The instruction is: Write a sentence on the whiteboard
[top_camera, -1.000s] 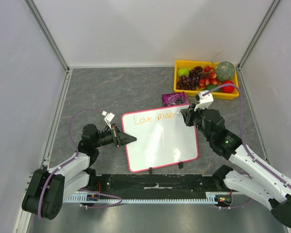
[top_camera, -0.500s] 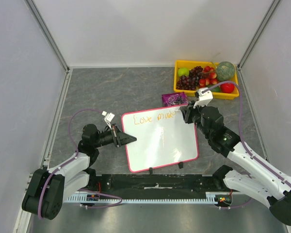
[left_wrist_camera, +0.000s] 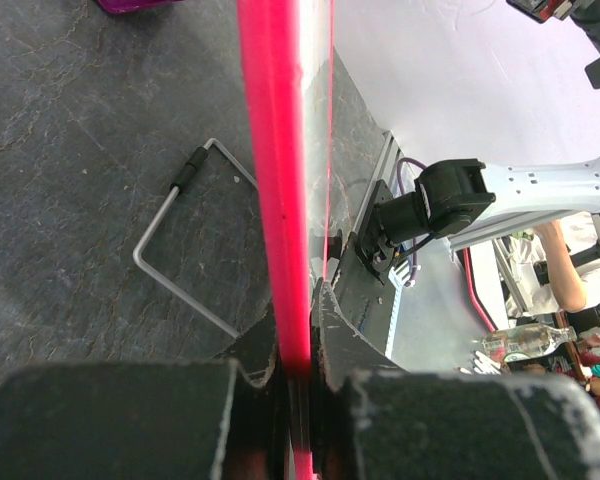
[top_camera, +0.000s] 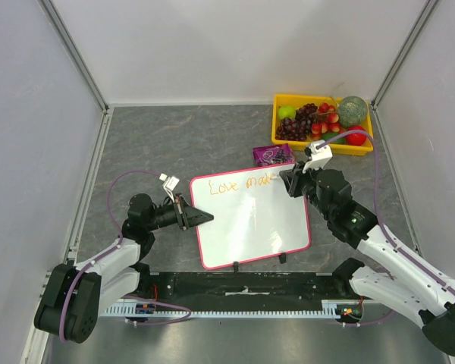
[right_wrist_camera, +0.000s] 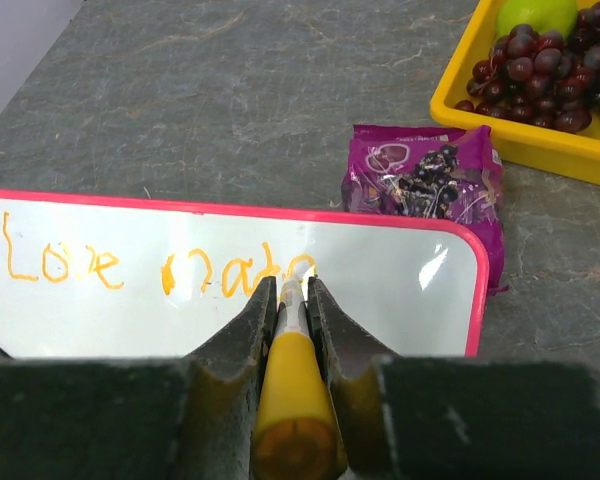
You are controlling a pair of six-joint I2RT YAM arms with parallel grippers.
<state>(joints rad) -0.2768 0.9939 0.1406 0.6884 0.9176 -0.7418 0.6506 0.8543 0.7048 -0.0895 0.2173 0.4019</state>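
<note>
The rectangular whiteboard (top_camera: pixel 250 220) with the pink-red frame and rounded corners stands propped up at a slant on the grey marbled table (top_camera: pixel 174 144). It sits just ahead of the 2 arm bases, with its 2 small black feet (top_camera: pixel 236 265) at the near edge. Its white face is glossy and mostly bare. The orange handwritten sentence (right_wrist_camera: pixel 160 270) runs in 1 line along the far edge and reads roughly "Love mak".

The left claw (left_wrist_camera: pixel 298 375) is pinched shut on the board's left frame edge, the red rim squeezed between both fingers. The right claw (right_wrist_camera: pixel 290 290) is over the far right corner, closed around a yellow-barrelled marker (right_wrist_camera: pixel 292 380) whose tip touches the board at the last orange letter.

Bare white board stretches right of the tip to the frame, and all the way toward the near edge. A purple snack packet (right_wrist_camera: pixel 425 180) lies just beyond the far right corner. A yellow plastic tray (top_camera: pixel 275 129) of grapes and other fruit sits behind it by the right wall. Grey tabletop shows far and left of the board, up to the white walls.
</note>
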